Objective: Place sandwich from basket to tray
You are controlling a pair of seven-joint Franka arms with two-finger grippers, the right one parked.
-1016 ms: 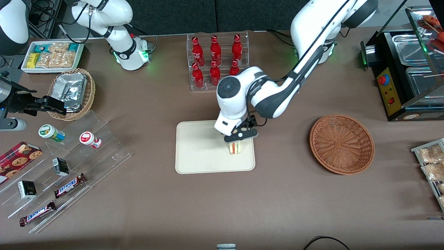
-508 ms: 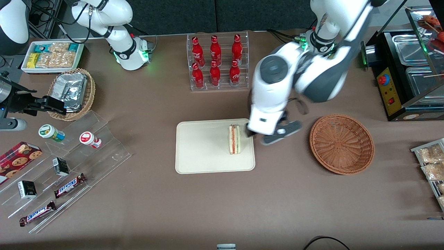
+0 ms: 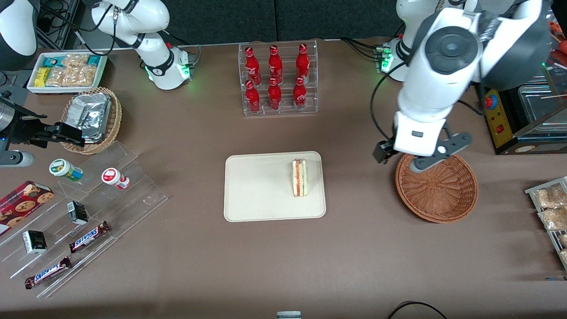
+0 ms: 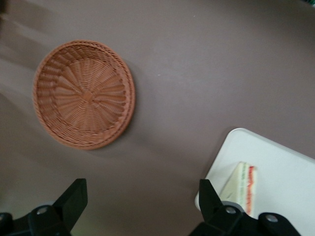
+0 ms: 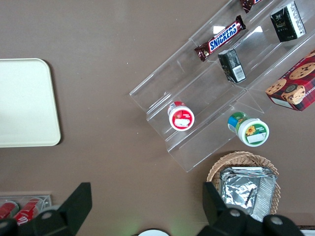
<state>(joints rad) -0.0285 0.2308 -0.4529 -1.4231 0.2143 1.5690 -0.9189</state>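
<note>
The sandwich (image 3: 299,178), a cream wedge with red and green filling, stands on the cream tray (image 3: 257,195) at the tray's end nearest the basket. It also shows in the left wrist view (image 4: 242,187) on the tray (image 4: 280,167). The reddish-brown wicker basket (image 3: 443,195) is empty and shows in the left wrist view (image 4: 83,93) too. My left gripper (image 3: 401,160) is open and empty, raised high above the table between tray and basket, over the basket's rim. In its own view the gripper (image 4: 140,199) has both fingers spread wide, one over bare table and one over the tray's corner.
A clear rack of red bottles (image 3: 277,79) stands farther from the camera than the tray. A black warmer cabinet (image 3: 518,88) stands at the working arm's end. Packaged snacks (image 3: 551,208) lie near the basket. Clear shelves with snack bars (image 3: 84,208) lie toward the parked arm's end.
My gripper let go of the sandwich on the tray, rose, and swung away toward the basket. The sandwich stays standing on the tray.
</note>
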